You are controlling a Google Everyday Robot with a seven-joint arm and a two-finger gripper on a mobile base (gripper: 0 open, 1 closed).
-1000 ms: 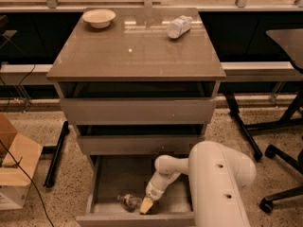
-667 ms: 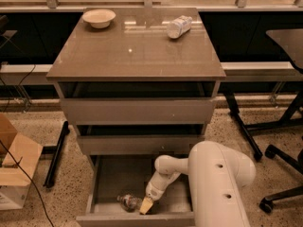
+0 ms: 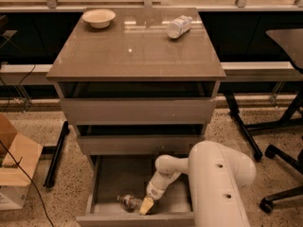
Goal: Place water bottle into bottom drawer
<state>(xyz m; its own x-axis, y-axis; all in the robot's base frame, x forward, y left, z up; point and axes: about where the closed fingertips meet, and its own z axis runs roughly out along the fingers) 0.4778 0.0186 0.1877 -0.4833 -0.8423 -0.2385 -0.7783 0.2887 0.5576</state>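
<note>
Pincer (image 3: pixel 146 206) low inside bottom drawer (image 3: pixel 118 178), water bottle (image 3: pixel 128 202) lying just beside it

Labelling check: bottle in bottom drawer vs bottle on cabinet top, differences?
The water bottle lies in the bottom drawer beside the end effector; the white-labelled bottle lies on the cabinet top. The water bottle looks slimmer and darker, the white-labelled bottle stubbier. Both lie on their sides.
</note>
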